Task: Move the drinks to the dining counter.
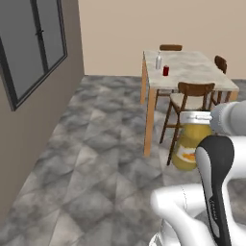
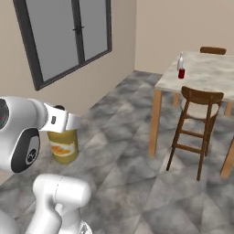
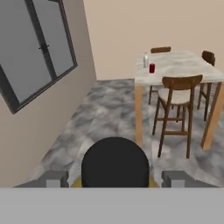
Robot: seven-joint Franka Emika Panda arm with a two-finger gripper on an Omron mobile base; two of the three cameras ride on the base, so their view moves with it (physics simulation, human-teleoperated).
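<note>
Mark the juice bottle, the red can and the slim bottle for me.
orange-juice bottle [image 2: 64,147], right base view, on its label.
red can [image 1: 166,71], left base view, on its side.
slim bottle [image 1: 158,61], left base view, on its body.

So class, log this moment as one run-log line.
claw: shut on orange-juice bottle | red can, slim bottle: on dining counter | juice: carried, not yet delivered

The white arm rises from the base, bends at its dark elbow and reaches forward with the wrist level. The gripper points ahead, its fingers spread wide to either side of the orange-juice bottle, clasping it below the black cap.
</note>
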